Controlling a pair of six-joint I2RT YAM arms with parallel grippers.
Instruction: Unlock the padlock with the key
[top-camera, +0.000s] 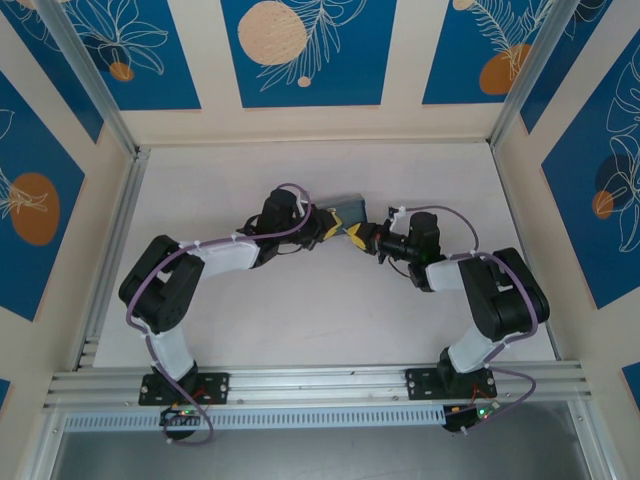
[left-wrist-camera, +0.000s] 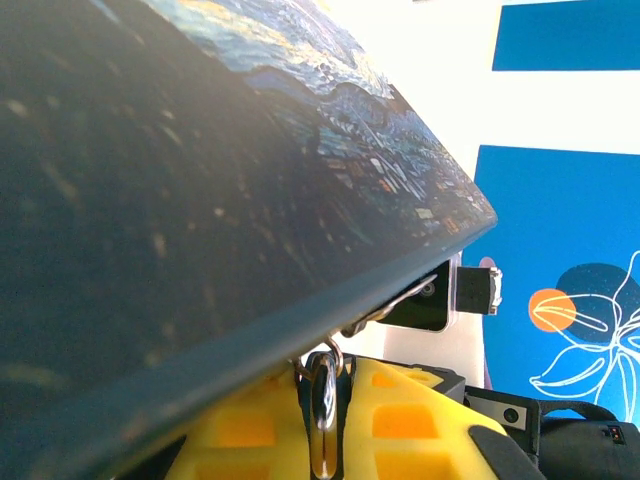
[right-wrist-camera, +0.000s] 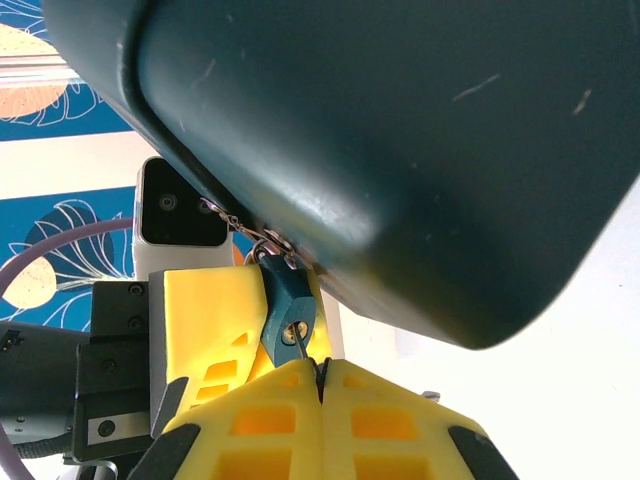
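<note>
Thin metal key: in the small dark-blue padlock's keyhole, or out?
In: the key runs from the shut right gripper into the keyhole of the padlock.

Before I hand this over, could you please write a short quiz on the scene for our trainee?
1. True or false: the right end effector is open.
2. Fill in: the padlock hangs from the ___'s latch.
3. The key's tip is: A at the padlock's keyhole; B far from the padlock; C out of sight.
Key: 1 false, it is shut on the key; 2 tin; 3 A.
</note>
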